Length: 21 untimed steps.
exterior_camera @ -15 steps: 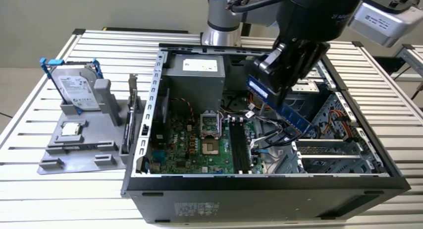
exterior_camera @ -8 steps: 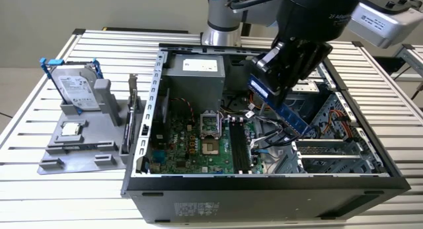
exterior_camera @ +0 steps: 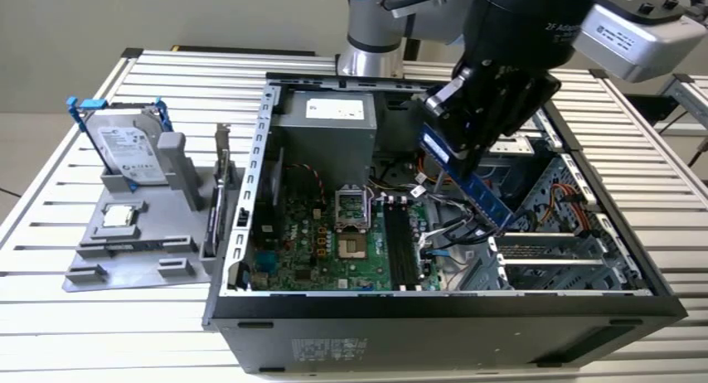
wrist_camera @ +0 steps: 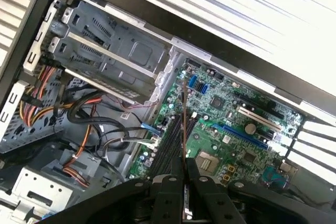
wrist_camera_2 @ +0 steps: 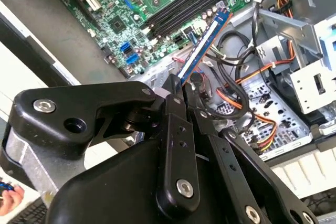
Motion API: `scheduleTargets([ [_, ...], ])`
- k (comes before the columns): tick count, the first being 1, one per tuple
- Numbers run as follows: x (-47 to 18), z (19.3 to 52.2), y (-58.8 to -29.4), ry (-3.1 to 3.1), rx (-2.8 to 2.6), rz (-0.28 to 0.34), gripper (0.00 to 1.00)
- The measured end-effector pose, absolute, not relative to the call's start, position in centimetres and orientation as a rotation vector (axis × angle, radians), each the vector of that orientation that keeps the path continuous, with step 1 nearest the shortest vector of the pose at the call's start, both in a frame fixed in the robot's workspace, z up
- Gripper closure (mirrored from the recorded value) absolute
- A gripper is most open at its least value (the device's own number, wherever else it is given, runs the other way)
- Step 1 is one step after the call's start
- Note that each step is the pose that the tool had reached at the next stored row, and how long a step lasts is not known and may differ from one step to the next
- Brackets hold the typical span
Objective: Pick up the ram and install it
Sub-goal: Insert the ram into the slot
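Blue ram is held clamped in the gripper over the case. Picking is done; seating in the slots is left.

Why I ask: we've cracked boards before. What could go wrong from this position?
The ram, clamped in the gripper, hangs tilted over the open case in the exterior view, so it might meet the memory slots askew. Loose cables lie right beside those slots and could snag the stick's lower end. It seems gripped only near the middle, so it may pivot under pressure.
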State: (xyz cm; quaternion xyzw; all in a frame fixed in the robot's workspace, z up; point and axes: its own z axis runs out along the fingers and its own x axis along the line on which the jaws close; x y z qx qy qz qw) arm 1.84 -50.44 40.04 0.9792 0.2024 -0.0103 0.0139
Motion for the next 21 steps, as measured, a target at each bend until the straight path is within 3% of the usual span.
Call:
scheduleTargets([
  [21,1.91,40.04,-50.44,0.292,3.09,-0.04,1.0],
])
